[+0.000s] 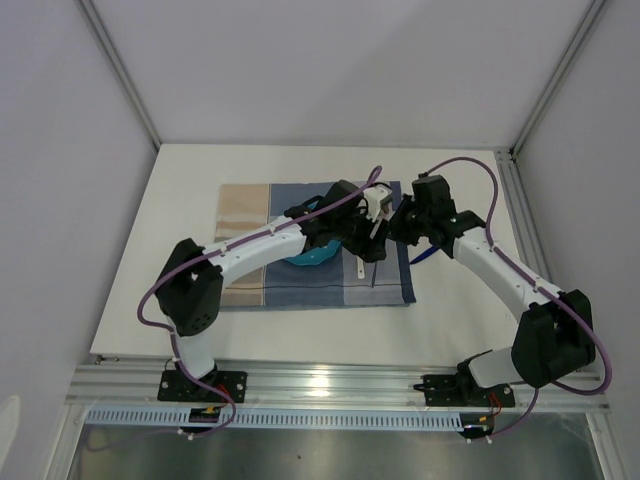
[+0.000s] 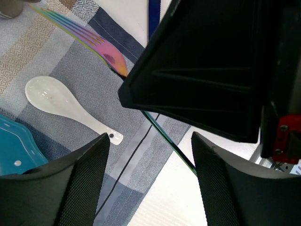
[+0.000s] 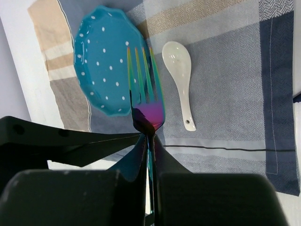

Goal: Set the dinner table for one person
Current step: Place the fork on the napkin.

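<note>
The white dinner table (image 1: pixel 180 220) carries a blue-and-beige checked placemat (image 1: pixel 250 205). A teal dotted plate (image 3: pixel 106 66) lies on the placemat, with a white spoon (image 3: pixel 181 80) to its right; the spoon also shows in the left wrist view (image 2: pixel 61 101). My right gripper (image 3: pixel 150 141) is shut on the handle of an iridescent fork (image 3: pixel 148 113), held above the placemat to the right of the spoon. The fork also shows in the left wrist view (image 2: pixel 94 40). My left gripper (image 2: pixel 150 183) is open and empty over the placemat's right edge, close under the right gripper (image 1: pixel 400 232).
A blue stick-like item (image 1: pixel 420 255) lies on the table just beyond the placemat's right edge. Both arms crowd together over the right half of the placemat. Aluminium rails run along the front edge (image 1: pixel 330 380), and white walls enclose the other sides.
</note>
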